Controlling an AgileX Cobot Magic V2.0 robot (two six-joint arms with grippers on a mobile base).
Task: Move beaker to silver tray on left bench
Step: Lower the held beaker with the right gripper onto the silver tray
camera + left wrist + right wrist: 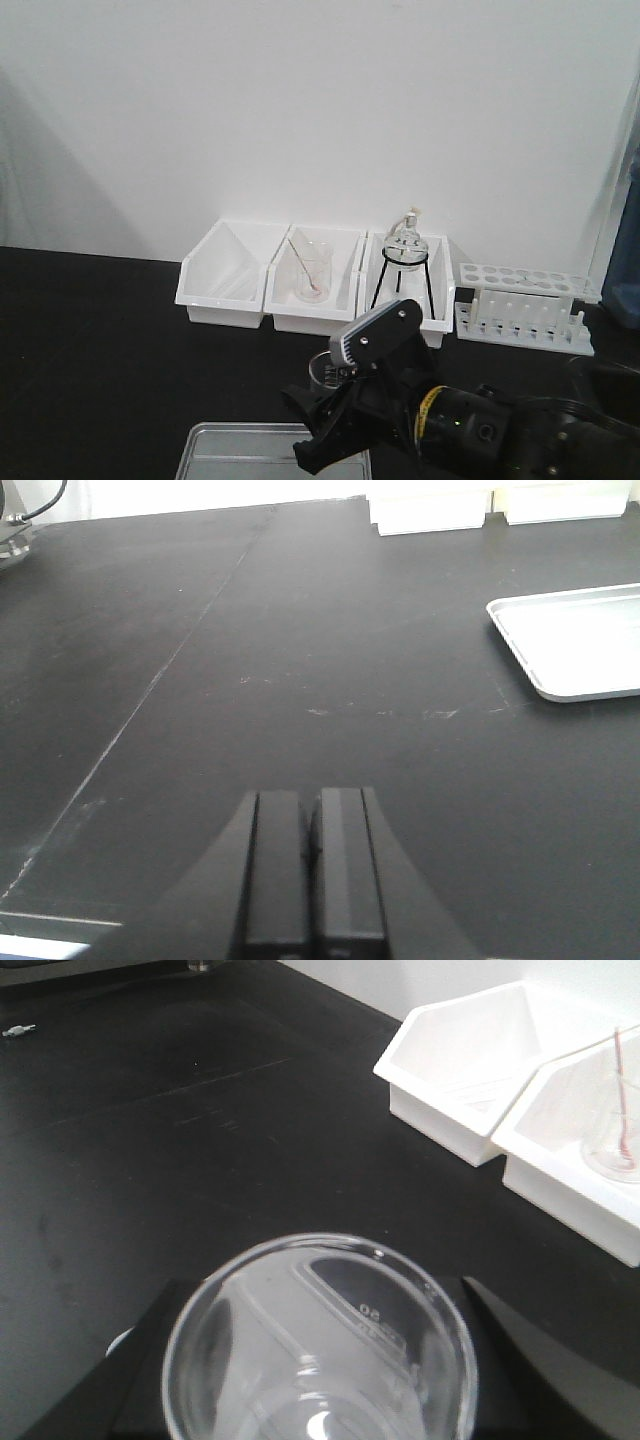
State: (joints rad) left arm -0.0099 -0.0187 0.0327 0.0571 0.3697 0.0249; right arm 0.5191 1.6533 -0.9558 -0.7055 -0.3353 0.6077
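Right pincer [325, 428] sits low and right of centre in the front view, its black jaws closed around the small clear beaker [322, 370], whose rim shows just behind the arm's grey wrist housing. The beaker is beyond the far right corner of the silver tray [235, 452], which lies on the near edge of the black bench [100, 340]. I cannot tell whether the glass rests on anything or hangs in the grip. Along the white wall [300, 100] at the far side stand three white bins: the left bin [222, 280], the middle bin [300, 305] holding a second beaker with a pinkish rod [312, 268], and the right bin [442, 310] holding a round flask on a black tripod [405, 245]. A white test-tube rack [525, 310] stands to their right.

From the left wrist, the left pincer [312, 875] has its two black fingers pressed flat together with nothing between them, above bare bench. The tray lies well apart to the right, and bin fronts show at the far edge.

From the right wrist, the beaker's round rim fills the near centre, with a dark finger [150, 1360] on either side of the glass. Printed graduation marks show on its wall, and nothing tinted is inside. The bins lie at the far right, the pink rod visible in one.
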